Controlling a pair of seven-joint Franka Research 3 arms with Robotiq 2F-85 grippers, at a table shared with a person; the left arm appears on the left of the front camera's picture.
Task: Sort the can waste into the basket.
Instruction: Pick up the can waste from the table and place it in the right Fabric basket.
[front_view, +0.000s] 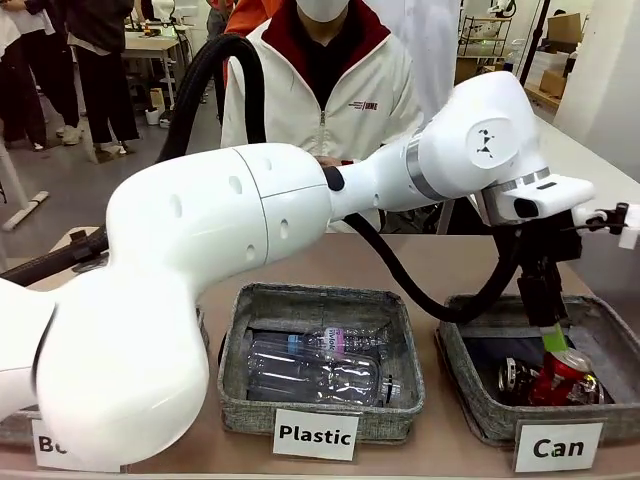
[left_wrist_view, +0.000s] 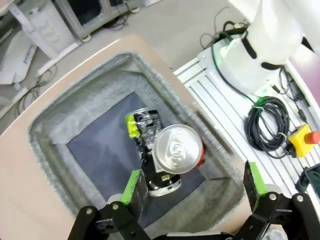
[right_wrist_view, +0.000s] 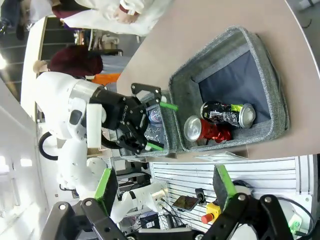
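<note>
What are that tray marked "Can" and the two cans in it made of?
The tray looks like grey woven fabric, going by its rough texture, with a smooth dark lining. The red can and black can look like thin painted metal: shiny silver tops, dented sides.

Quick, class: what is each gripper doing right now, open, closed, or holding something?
Left gripper: open, holding nothing, above the red can in the Can basket.
Right gripper: open, holding nothing.
</note>
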